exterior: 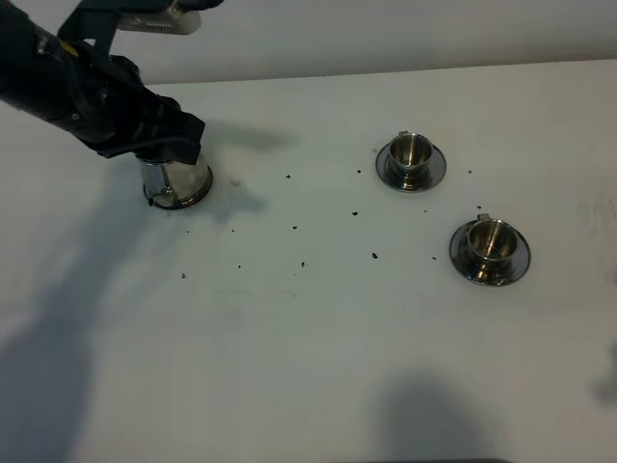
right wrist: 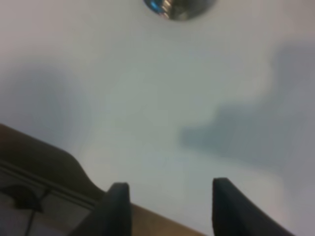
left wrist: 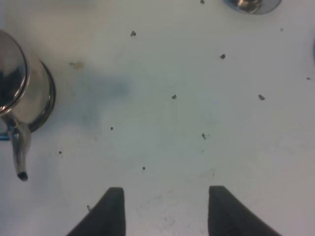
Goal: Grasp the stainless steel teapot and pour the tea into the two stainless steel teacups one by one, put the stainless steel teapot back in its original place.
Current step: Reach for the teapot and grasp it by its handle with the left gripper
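Teapot point(exterior: 178, 183) stands far left. Your left gripper point(left wrist: 166, 196) is partly open and empty, the pot lying off to one side of its gap. Closing from here would miss or knock it, spilling tea. Right gripper point(right wrist: 170, 196) likewise parted, holding nothing.

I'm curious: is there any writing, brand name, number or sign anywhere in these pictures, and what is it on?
No text can be read in any view.
The teapot, the far teacup and the near teacup show plain shiny steel.
The white table bears only dark specks, not letters.
The black arm shows no label clear enough to read.
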{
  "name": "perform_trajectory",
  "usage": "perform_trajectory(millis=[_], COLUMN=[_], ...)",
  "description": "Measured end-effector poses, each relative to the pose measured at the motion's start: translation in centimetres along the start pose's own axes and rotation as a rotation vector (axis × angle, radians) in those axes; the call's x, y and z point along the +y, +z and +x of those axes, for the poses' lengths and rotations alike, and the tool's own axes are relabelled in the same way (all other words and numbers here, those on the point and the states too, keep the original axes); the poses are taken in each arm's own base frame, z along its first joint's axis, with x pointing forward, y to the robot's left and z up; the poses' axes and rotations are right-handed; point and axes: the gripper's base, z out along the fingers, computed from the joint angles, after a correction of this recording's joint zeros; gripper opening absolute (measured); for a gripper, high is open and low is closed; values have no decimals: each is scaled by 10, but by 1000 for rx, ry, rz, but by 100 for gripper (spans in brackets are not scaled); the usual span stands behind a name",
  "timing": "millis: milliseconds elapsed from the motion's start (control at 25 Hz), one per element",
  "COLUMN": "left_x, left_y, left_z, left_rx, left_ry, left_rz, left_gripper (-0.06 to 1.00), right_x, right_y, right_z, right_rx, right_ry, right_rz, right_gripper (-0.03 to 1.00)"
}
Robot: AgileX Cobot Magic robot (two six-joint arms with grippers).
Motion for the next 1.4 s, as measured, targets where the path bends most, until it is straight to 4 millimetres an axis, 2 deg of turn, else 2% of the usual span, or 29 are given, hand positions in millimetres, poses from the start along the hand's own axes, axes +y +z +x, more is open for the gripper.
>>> perform_trajectory(millis=[280, 480, 680, 1040, 1400], left_x=[7, 8, 8, 8, 16], left_y=[13, 13, 13, 8, 0], left_z=[-13, -15, -14, -23, -44], left_rx=[23, 23, 24, -32, -8], left_ry=[-2, -2, -2, 6, 12], left_rz=[-18, -30, -31, -45, -128], left_gripper=[42, 42, 42, 42, 42], right_x=[9, 13, 15, 15, 16], right_y=[0, -5, -10, -8, -15], right_z=[59, 83, 89, 90, 100], right_rx=[-66, -173, -343, -347, -427], right_ry=[18, 33, 40, 47, 180], right_rz=[29, 45, 72, 73, 181], right_gripper=[37, 37, 37, 37, 36])
